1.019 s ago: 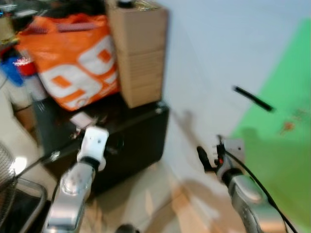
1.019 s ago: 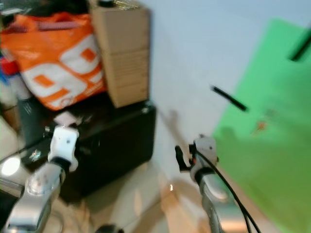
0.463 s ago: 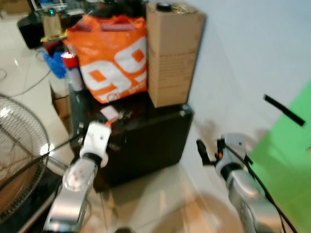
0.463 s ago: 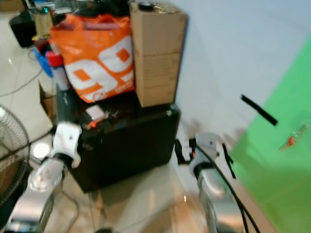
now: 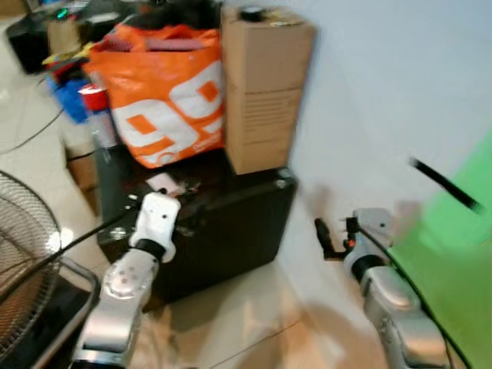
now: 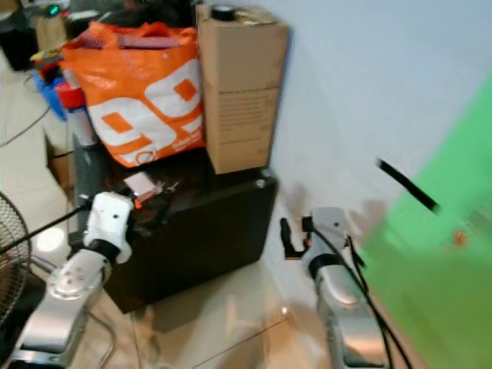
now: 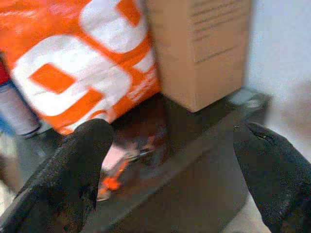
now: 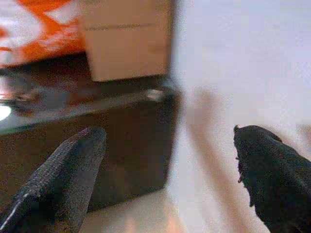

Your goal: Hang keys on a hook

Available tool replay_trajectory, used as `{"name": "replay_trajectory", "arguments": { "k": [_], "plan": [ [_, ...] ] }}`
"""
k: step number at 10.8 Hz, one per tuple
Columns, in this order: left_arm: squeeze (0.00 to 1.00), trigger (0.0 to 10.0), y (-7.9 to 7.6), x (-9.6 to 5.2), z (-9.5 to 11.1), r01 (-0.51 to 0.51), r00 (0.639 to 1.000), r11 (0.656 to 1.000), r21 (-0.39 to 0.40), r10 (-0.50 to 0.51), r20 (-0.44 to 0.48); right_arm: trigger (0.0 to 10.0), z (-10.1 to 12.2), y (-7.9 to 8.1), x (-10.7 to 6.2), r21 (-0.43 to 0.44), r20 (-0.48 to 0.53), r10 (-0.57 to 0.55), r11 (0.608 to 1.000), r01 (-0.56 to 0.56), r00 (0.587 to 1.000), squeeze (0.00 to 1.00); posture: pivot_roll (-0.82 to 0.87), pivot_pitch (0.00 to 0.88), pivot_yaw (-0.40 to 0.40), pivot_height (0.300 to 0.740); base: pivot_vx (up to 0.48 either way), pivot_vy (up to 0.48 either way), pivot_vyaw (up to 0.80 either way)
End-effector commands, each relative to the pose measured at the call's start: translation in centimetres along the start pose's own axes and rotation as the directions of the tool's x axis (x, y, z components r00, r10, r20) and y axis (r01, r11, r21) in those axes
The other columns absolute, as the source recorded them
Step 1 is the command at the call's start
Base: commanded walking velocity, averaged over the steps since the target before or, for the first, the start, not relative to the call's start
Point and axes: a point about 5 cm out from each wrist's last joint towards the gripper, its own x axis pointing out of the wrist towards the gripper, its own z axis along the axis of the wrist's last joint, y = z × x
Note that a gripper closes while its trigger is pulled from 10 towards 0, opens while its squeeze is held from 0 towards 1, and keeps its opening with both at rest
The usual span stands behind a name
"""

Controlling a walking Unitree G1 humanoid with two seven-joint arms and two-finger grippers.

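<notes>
Your left gripper (image 7: 170, 170) is raised over the near edge of a black case (image 5: 231, 223) that stands against the white wall (image 5: 369, 92), its jaws spread wide with nothing between them. At about 12 o'clock from it, on the case's top, lies a small reddish-orange and white cluster (image 7: 127, 156) that may be the keys, though it is too blurred to be sure. Behind that sit an orange bag (image 5: 161, 96) and, at 1 o'clock, a tall cardboard box (image 5: 261, 84). Your right gripper (image 8: 170, 170) hangs beside the case's right end near the wall, jaws wide apart and empty. At 3 o'clock a green sheet (image 5: 453, 238) covers the wall.
</notes>
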Motion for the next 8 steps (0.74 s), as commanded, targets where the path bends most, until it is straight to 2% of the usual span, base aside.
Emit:
{"name": "replay_trajectory", "arguments": {
  "k": [1,4,8],
  "plan": [
    [0.00,10.0,-0.11,0.14,0.34,0.004,1.000,1.000,-0.005,-0.004,0.012,10.0,0.04,-0.30,0.09,-0.005,0.000,-0.012,1.000,0.012,1.000,1.00,0.07,0.000,-0.044,0.740,0.364,0.000,0.00],
    [0.00,10.0,0.04,0.17,0.36,0.004,1.000,1.000,0.004,-0.004,0.013,10.0,0.07,0.02,0.41,-0.019,-0.001,0.028,0.999,-0.028,1.000,1.00,0.08,0.000,-0.045,0.740,0.364,0.000,0.00],
    [0.00,10.0,-0.10,0.03,0.28,0.020,1.000,1.000,0.016,-0.020,0.011,10.0,-0.38,0.39,0.17,-0.056,-0.029,0.144,0.988,-0.145,0.989,1.00,0.07,0.000,-0.041,0.740,0.364,0.000,0.80]
  ]
}}
